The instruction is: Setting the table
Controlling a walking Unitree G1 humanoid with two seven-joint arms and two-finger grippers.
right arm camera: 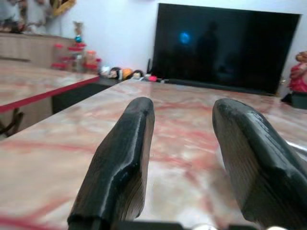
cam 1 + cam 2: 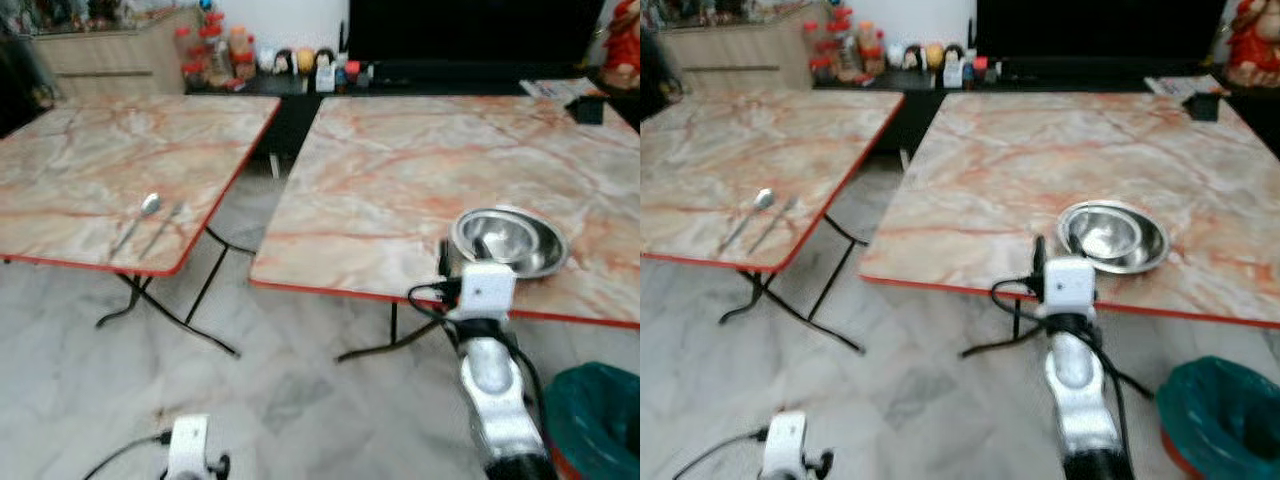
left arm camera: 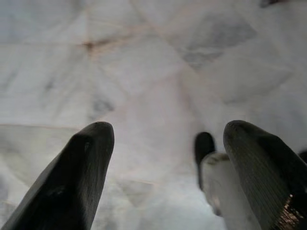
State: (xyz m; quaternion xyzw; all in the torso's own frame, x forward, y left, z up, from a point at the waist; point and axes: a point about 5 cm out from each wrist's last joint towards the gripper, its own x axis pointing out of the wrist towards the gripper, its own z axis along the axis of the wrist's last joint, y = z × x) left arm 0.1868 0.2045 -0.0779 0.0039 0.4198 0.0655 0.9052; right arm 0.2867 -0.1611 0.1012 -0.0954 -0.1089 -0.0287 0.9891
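Note:
A steel bowl (image 2: 510, 240) sits in a shallow steel plate near the front edge of the right marble table (image 2: 400, 160). A spoon (image 2: 147, 207) and a fork (image 2: 165, 225) lie side by side near the front right corner of the left marble table (image 2: 60, 170). My right arm is raised to the right table's front edge, just left of the bowl. The right gripper (image 1: 184, 108) is open over the tabletop with nothing between its fingers. My left arm hangs low, and the left gripper (image 3: 168, 129) is open above the tiled floor.
A floor gap with folding table legs (image 2: 190, 300) separates the two tables. A teal bin (image 2: 600, 410) stands on the floor at my right. A small black object (image 2: 590, 108) lies at the right table's far corner. A dark TV (image 2: 470, 30) and a bottle-laden shelf (image 2: 215, 50) stand behind.

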